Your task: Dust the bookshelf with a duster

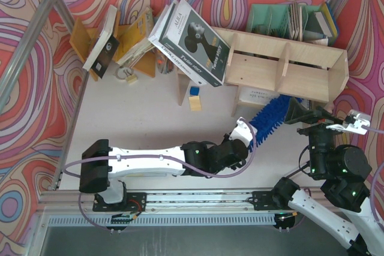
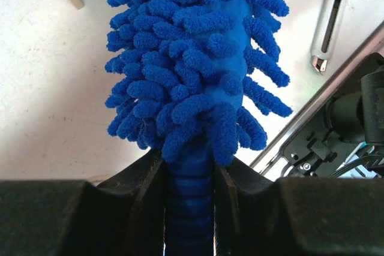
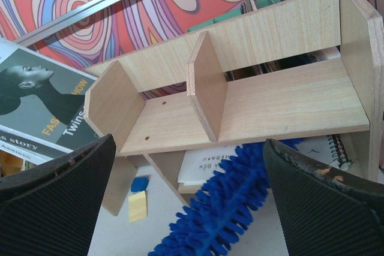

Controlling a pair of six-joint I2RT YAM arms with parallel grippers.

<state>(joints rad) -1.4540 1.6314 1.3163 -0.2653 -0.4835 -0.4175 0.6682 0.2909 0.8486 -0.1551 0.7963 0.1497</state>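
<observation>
Could be entered freely at both upper compartments of the pale plywood bookshelf [image 3: 288,94], bare between dividers. Was crowded at the left end by a leaning stack of grey-covered magazines [image 1: 195,43]. Was barred at the lower tier by the long fluffy blue duster [image 3: 222,202]. Lay open over white tabletop [image 1: 138,118] leftward, save small yellow and blue blocks [image 1: 195,102].

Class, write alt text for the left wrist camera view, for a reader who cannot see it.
The left claw is shut on the ribbed dark blue handle of a fluffy bright blue duster, whose head stretches up and away over the pale table. A metal rail crosses the right side.
</observation>
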